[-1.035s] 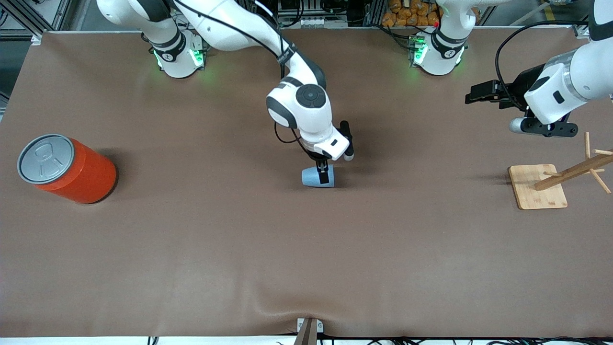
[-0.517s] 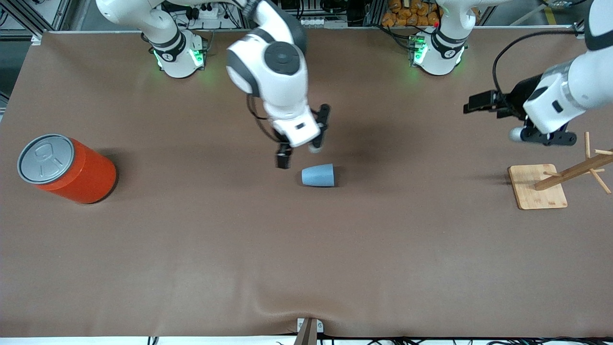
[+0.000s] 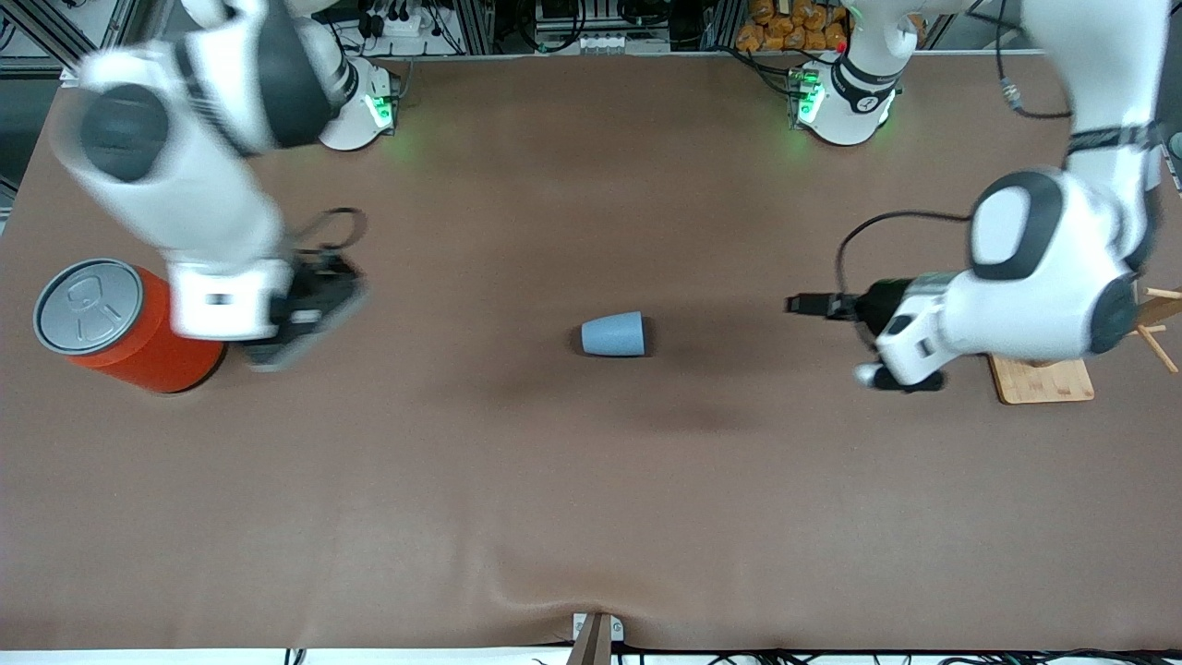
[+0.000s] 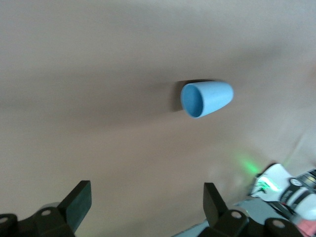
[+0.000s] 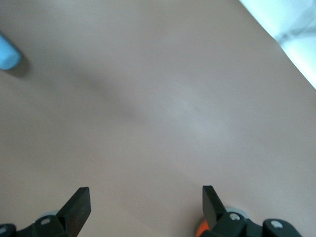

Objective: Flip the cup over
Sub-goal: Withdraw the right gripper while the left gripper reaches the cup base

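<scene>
Count on the table [image 3: 591, 517]: one cup, one orange can, one wooden stand, two arms.

The cup [image 3: 613, 334] [image 4: 206, 98] [image 5: 7, 52] lies on its side near the middle of the table, well apart from everything else. Its long axis runs along the table's length. The narrow closed base points toward the right arm's end, the wide open mouth toward the left arm's end. In the left wrist view the mouth faces the camera and the brighter blue inside shows. Nothing touches the cup.

The orange can [image 3: 125, 325] stands upright near the right arm's end, grey pull-tab lid up. The wooden stand [image 3: 1043, 374] sits at the left arm's end, its slanted pegs partly hidden by the left arm.

Right gripper [image 3: 305, 319] [image 5: 143, 205]: in the air just beside the can, over bare table; blurred in the front view. Its wrist view shows the two fingers wide apart, holding nothing.

Left gripper [image 3: 813, 305] [image 4: 145, 205]: in the air over the table between the cup and the stand, pointing toward the cup. Fingers wide apart, nothing between them.
</scene>
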You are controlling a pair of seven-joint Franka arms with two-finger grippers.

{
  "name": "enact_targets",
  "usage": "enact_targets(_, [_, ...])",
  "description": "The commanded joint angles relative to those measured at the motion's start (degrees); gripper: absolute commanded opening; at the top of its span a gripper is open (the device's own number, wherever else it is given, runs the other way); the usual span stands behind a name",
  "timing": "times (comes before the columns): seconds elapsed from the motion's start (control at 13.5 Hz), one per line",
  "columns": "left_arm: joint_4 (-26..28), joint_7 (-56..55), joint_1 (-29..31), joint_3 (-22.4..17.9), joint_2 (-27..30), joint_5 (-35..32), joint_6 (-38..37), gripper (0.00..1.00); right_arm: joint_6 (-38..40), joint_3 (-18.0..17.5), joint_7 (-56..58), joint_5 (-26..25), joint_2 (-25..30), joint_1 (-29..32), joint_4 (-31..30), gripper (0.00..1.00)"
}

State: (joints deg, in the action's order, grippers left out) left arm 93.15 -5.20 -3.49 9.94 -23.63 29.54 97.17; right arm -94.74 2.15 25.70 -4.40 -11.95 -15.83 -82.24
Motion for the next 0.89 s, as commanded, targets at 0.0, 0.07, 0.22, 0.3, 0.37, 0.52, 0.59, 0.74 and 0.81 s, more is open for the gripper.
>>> enact_targets(0.0, [-1.13, -0.78, -1.42, 0.08, -5.18, 6.9, 2.22, 1.0, 3.32, -0.93, -1.71, 2.98, 7.27, 7.29, -3.36, 1.0])
enact_targets(0.07, [-1.13, -0.78, -2.04, 0.08, -6.59, 10.76, 2.58, 1.0, 4.38, 0.91, -1.97, 4.3, 8.69, 8.87, -3.36, 1.0])
enact_targets(0.22, [0.44, -0.43, -3.96, 0.08, -8.79, 16.15, 5.46, 1.0, 7.1, 3.12, -6.16, 4.75, 10.98, 10.64, -3.36, 1.0])
enact_targets(0.3, [2.63, 0.01, -5.37, 0.08, -8.71, 16.86, 9.57, 1.0, 9.03, 3.04, -9.67, 5.19, 11.51, 12.3, -3.27, 1.0])
enact_targets(0.37, [4.91, 0.1, -6.43, 0.43, -8.54, 18.26, 13.96, 1.0, 11.22, 3.12, -12.58, 5.89, 12.21, 13.45, -3.27, 1.0])
enact_targets(0.52, [8.08, 0.36, -7.75, 1.57, -8.62, 24.05, 19.0, 1.0, 14.05, 2.86, -17.5, 6.16, 13.01, 14.51, -3.19, 1.0])
enact_targets(0.59, [10.27, 2.1, -8.28, 1.66, -8.36, 26.34, 21.1, 0.99, 14.84, 2.25, -21.36, 6.25, 13.09, 14.78, -3.19, 1.0])
enact_targets(0.74, [15.11, 9.2, -8.9, 1.66, -7.57, 33.09, 25.59, 0.97, 15.55, 0.76, -27.35, 6.34, 13.01, 14.87, -3.01, 1.0])
enact_targets(0.81, [16.61, 13.24, -9.16, 1.66, -7.48, 36.52, 25.96, 0.93, 15.72, 0.75, -27.63, 6.34, 13.09, 14.69, -3.18, 1.0])
